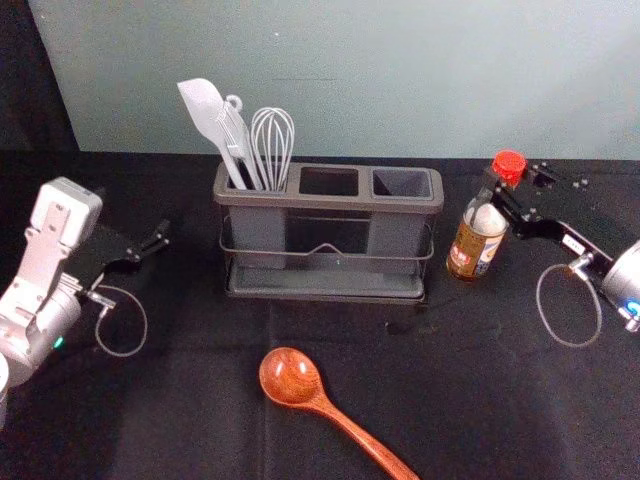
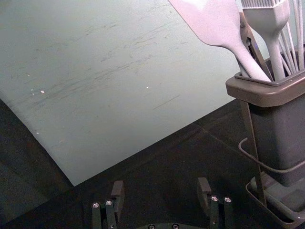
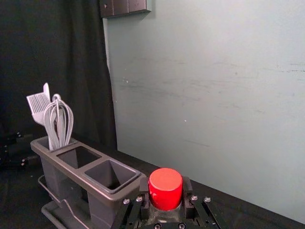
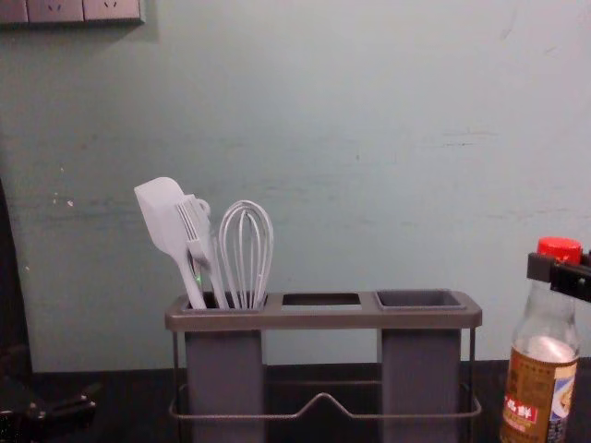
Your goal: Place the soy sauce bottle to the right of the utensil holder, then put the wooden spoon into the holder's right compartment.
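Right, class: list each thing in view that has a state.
Soy sauce bottle: capped, roughly upright
Right pincer: closed on the bottle's neck
Left pincer: open, empty
Wooden spoon: lying down
Utensil holder: upright
Spatula: standing in holder
Brush: likewise
Whisk: likewise

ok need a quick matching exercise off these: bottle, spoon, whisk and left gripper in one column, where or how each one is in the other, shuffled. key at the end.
1. soy sauce bottle
2. wooden spoon
3. whisk
4. left gripper

A. open and empty, left of the utensil holder
B. lying on the dark cloth, in front of the utensil holder
C. held at its neck by the right gripper, right of the utensil holder
D. standing in the left compartment

Pairs: 1-C, 2-B, 3-D, 4-A
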`<state>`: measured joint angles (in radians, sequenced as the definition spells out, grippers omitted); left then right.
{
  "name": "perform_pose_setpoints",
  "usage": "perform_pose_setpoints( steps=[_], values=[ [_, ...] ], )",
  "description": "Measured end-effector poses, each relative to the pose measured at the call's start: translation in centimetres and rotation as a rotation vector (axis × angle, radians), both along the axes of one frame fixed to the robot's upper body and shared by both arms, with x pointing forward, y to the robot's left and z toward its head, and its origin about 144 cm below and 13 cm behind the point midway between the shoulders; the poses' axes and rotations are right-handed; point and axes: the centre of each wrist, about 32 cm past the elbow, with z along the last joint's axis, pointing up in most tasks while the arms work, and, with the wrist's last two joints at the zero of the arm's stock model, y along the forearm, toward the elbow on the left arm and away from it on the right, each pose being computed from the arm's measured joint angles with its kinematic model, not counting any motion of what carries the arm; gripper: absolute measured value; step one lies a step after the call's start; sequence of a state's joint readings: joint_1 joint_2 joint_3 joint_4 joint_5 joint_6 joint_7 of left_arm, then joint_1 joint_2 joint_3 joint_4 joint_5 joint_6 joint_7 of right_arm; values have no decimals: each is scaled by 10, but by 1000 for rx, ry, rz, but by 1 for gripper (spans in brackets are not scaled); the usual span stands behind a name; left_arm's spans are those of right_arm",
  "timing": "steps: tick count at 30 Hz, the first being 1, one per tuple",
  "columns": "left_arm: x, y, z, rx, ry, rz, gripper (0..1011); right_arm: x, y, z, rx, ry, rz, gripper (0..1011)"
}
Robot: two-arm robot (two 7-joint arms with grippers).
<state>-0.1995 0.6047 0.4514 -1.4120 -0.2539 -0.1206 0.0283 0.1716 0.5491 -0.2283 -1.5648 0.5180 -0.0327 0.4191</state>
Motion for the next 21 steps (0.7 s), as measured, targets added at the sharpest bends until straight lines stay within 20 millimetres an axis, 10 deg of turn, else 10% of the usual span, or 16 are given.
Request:
perform_pose_setpoints(
  steps=[21],
  values=[
    [0,0,0,0,0,0,1005,13,6,-35,-21,-34,16,388]
  ],
)
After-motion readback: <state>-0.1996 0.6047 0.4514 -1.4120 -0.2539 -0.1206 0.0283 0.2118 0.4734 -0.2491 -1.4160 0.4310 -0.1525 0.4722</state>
